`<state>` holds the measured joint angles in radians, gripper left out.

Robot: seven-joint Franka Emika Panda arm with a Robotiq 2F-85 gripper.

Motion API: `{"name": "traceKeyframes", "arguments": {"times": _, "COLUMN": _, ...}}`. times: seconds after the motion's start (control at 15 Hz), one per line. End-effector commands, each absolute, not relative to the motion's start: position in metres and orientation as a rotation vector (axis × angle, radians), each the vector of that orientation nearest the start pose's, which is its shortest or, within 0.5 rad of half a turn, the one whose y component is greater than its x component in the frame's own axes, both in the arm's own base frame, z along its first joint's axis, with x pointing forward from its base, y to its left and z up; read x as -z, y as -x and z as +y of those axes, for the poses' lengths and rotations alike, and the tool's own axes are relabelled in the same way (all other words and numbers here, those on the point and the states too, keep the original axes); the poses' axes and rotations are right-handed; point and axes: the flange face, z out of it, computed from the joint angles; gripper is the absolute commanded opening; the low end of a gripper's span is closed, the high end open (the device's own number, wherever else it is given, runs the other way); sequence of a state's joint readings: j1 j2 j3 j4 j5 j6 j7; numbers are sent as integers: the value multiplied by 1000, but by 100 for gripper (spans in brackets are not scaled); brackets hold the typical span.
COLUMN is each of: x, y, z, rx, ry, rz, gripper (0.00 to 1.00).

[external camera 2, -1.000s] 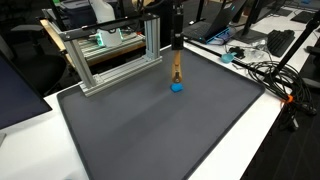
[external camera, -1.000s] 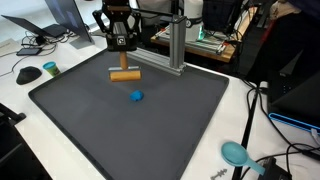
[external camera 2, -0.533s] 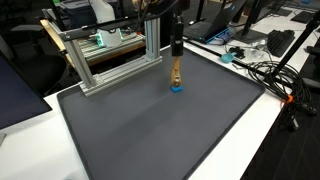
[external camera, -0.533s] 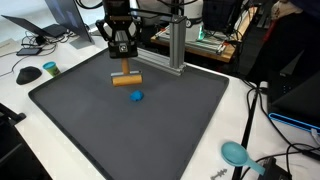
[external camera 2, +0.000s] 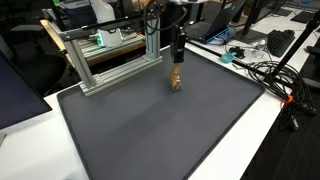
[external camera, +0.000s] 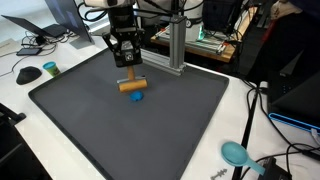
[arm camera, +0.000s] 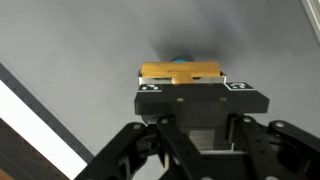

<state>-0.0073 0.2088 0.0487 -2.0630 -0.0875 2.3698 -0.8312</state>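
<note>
My gripper (external camera: 128, 76) is shut on a short wooden roller (external camera: 131, 85), held crosswise a little above the dark grey mat (external camera: 120, 135). A small blue object (external camera: 138, 97) lies on the mat right under and just in front of the roller. In the wrist view the wooden roller (arm camera: 180, 71) sits across the gripper (arm camera: 180, 82), and the blue object (arm camera: 180, 59) peeks out just beyond it. In an exterior view the roller (external camera 2: 176, 79) hangs under the gripper (external camera 2: 176, 68) and hides the blue object.
An aluminium frame (external camera: 175, 45) stands at the mat's back edge, also in an exterior view as a frame (external camera 2: 110, 60). A teal scoop-like item (external camera: 235, 152), a mouse (external camera: 50, 68) and cables (external camera 2: 270, 72) lie on the white table around the mat.
The gripper has lowered the wooden roller almost straight down towards the mat. The blue object has not moved.
</note>
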Motion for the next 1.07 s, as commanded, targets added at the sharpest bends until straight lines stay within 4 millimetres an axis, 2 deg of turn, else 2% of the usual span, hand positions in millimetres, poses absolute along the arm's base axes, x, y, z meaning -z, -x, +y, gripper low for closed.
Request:
{"name": "traceKeyframes", "arguments": {"times": 0.0, "x": -346, "y": -599, "z": 26, "rx": 149, "ry": 2838, "rz": -1516, "gripper": 22}}
{"name": "traceKeyframes", "arguments": {"times": 0.47, "x": -336, "y": -606, "z": 32, "rx": 124, "ry": 2798, "rz": -1565, "gripper": 22}}
{"name": "traceKeyframes", "arguments": {"times": 1.0, "x": -314, "y": -610, "z": 37, "rx": 33, "ry": 2783, "rz": -1575, "gripper": 22}}
